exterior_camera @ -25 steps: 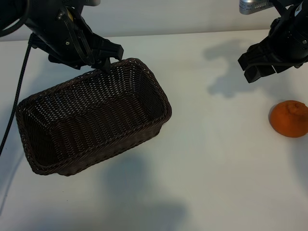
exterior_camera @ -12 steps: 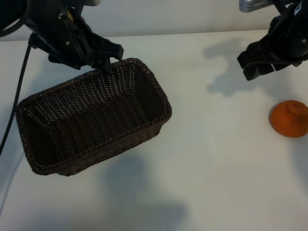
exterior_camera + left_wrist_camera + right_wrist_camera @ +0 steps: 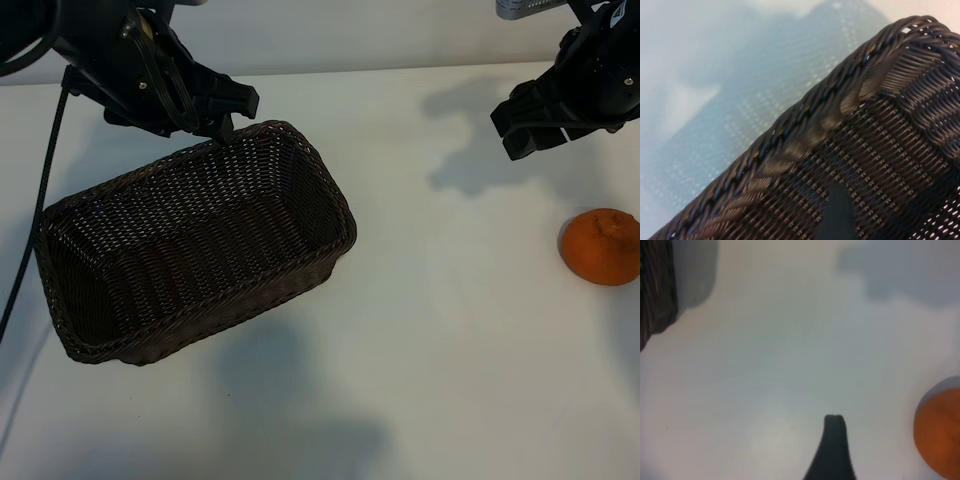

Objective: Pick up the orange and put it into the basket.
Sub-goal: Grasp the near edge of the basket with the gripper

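Orange [image 3: 601, 246] on white counter [image 3: 450, 330] near right edge, well apart from basket [image 3: 190, 245], knobby stem end up, roughly round, no clear long axis. Basket at left, upright, empty, long axis diagonal from near-left to far-right corner. Right tool [image 3: 540, 128] above counter, beyond orange, not touching it, jaws wide apart, holding nothing. Left tool [image 3: 222, 122] over basket's far rim, jaws spread wide, nothing held; contact with rim unclear. Orange [image 3: 940, 437] at edge of right wrist view
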